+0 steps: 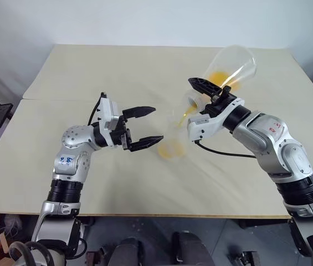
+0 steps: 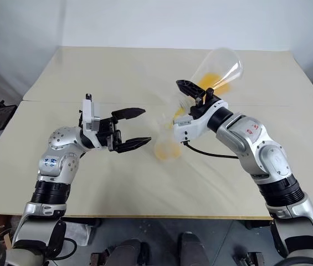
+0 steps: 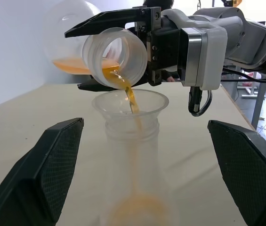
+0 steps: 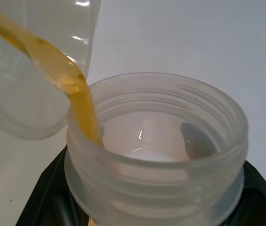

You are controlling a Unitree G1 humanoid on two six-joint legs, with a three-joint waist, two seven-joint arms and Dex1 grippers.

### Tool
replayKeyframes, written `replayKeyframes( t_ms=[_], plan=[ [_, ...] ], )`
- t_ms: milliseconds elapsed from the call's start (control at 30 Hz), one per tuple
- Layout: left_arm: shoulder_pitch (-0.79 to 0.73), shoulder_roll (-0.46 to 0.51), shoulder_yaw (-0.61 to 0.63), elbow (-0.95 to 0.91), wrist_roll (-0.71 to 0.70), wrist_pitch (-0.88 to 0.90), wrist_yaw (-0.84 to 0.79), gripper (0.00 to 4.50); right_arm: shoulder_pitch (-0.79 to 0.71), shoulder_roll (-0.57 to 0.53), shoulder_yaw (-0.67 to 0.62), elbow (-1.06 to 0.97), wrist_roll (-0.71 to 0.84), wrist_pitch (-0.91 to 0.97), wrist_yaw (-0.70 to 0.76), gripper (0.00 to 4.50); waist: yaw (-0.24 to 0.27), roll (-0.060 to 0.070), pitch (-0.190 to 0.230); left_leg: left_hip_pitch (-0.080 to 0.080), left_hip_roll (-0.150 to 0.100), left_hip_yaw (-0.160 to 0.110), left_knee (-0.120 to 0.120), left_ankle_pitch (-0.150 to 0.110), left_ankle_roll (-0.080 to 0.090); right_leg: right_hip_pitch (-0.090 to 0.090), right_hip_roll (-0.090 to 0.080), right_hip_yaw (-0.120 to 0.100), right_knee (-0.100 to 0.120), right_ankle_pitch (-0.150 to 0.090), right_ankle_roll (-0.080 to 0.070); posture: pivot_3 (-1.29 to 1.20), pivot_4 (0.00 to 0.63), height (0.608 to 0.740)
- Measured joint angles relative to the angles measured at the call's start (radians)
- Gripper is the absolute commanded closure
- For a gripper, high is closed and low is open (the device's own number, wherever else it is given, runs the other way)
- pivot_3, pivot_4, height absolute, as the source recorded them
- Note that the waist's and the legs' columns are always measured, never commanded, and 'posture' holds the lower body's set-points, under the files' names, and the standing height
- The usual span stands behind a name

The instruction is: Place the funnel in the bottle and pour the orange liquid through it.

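On the beige table (image 1: 90, 183), my right fingers (image 1: 209, 97) clamp a tilted flask (image 1: 231, 66), streaming orange liquid (image 3: 132, 99) into the funnel (image 3: 130, 102) atop the bottle (image 3: 133, 169); my left fingers (image 1: 145, 127), at its nine o'clock, gape open.

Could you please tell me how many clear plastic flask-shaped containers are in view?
2: a tilted flask gripped by the right gripper, pouring orange liquid, and an upright bottle standing on the table between the grippers.
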Motion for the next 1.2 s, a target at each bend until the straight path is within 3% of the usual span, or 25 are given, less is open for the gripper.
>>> replayKeyframes(
  t_ms=[1200],
  plan=[
    [0.000,-0.017,0.000,0.000,0.000,0.000,0.010,0.00,-0.002,-0.011,0.000,0.024,-0.042,-0.047,-0.053,2.02,0.000,0.000,0.000,0.000,0.000,0.000,0.000,0.000,0.000,0.000,0.000,0.000,0.000,0.000,0.000,0.00,0.150,0.740]
  ],
)
